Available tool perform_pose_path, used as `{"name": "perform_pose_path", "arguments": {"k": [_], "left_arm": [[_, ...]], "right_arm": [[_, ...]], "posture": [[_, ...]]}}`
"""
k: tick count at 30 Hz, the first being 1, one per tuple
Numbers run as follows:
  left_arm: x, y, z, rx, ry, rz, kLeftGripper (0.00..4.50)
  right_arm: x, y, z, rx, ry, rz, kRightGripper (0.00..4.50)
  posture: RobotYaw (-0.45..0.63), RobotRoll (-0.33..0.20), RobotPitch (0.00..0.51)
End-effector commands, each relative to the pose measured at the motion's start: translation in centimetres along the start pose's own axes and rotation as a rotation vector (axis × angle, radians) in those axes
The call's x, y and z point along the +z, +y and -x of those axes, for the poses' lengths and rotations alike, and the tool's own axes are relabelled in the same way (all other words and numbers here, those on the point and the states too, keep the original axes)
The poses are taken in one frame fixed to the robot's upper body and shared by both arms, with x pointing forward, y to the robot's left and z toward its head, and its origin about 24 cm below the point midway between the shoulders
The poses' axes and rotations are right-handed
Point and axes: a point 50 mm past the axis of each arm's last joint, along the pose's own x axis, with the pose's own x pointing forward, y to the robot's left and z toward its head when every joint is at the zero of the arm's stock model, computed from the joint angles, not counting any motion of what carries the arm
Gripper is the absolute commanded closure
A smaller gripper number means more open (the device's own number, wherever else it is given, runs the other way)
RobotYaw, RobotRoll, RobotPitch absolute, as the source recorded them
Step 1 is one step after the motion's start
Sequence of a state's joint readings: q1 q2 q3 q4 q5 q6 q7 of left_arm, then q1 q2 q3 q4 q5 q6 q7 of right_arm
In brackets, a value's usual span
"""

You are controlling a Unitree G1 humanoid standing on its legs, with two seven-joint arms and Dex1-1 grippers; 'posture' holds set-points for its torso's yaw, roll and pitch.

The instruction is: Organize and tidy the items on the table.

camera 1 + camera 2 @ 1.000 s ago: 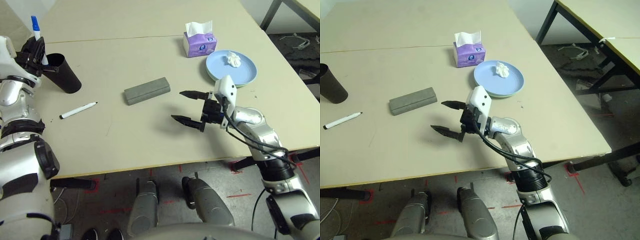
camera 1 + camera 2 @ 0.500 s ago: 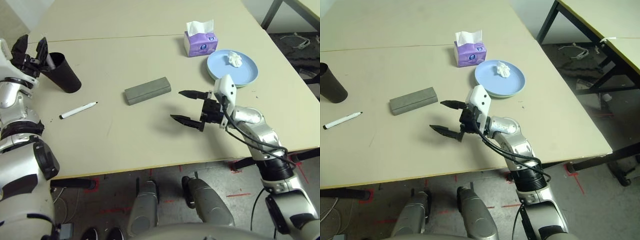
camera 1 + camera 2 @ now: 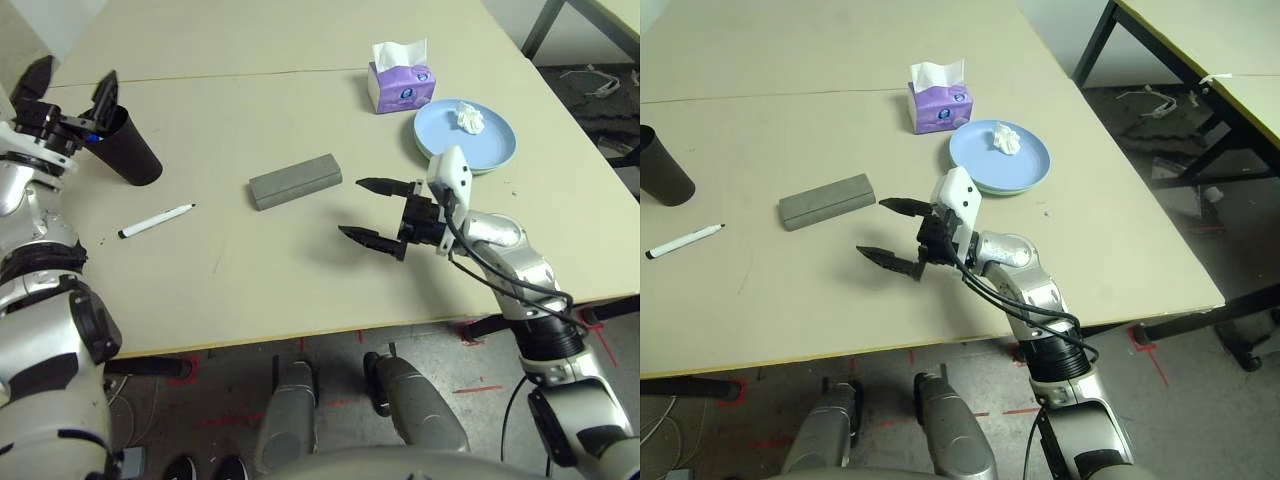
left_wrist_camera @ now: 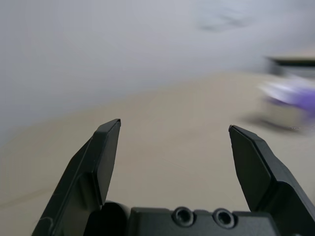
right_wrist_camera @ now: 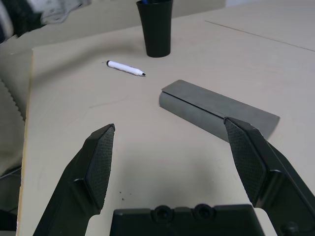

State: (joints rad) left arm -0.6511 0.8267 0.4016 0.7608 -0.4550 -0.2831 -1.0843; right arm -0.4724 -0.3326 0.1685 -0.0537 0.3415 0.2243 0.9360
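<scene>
At the far left of the table (image 3: 250, 290) my left gripper (image 3: 72, 80) stands open just above the rim of the black cup (image 3: 133, 152), holding nothing. A blue-capped marker's tip (image 5: 152, 2) shows inside the cup. A black-capped white marker (image 3: 157, 220) lies on the table in front of the cup. Mid-table lies the grey glasses case (image 3: 294, 181). To its right and nearer me, my right gripper (image 3: 352, 208) hovers open and empty. A crumpled tissue (image 3: 467, 117) rests in the blue plate (image 3: 437, 145) at the right.
A purple tissue box (image 3: 399, 86) stands behind the blue plate. A second table (image 3: 1200, 40) with dark legs is at the far right, with loose things on the floor between. The table's front edge runs just below my right gripper.
My left gripper has opened and let go of the blue-capped marker, which has dropped into the black cup. My right gripper has stayed in place.
</scene>
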Motion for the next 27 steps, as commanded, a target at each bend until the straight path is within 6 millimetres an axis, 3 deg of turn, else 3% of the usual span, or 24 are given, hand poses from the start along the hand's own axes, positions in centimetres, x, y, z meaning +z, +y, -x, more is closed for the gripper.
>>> {"name": "perform_pose_path", "arguments": {"k": [1, 3, 8, 12, 27], "left_arm": [[0.2, -2.3, 0.7, -0.268, 0.18, 0.009, 0.04], [0.1, -2.3, 1.9, -0.298, 0.331, 0.015, 0.04], [0.0, 0.3, 5.3, -0.209, 0.684, -0.005, 0.04], [-0.4, 1.1, 6.6, -0.189, 0.836, -0.018, 0.04], [-4.2, 0.6, 5.0, -0.195, 0.917, -0.048, 0.04]], "right_arm": [[-0.5, 0.4, 0.0, 0.015, 0.002, -0.009, 0.0], [-0.5, 0.5, -0.2, 0.022, -0.002, -0.008, 0.0], [-0.5, 0.6, -0.4, 0.029, -0.012, -0.006, 0.0], [-0.4, 0.6, -0.6, 0.031, -0.019, -0.005, 0.0], [0.2, 0.9, -0.9, 0.029, -0.033, 0.008, 0.0]], "posture": [[-0.15, 0.0, 0.229], [-0.15, 0.0, 0.229], [-0.14, 0.0, 0.224], [-0.14, 0.0, 0.222], [-0.18, 0.0, 0.224]]}}
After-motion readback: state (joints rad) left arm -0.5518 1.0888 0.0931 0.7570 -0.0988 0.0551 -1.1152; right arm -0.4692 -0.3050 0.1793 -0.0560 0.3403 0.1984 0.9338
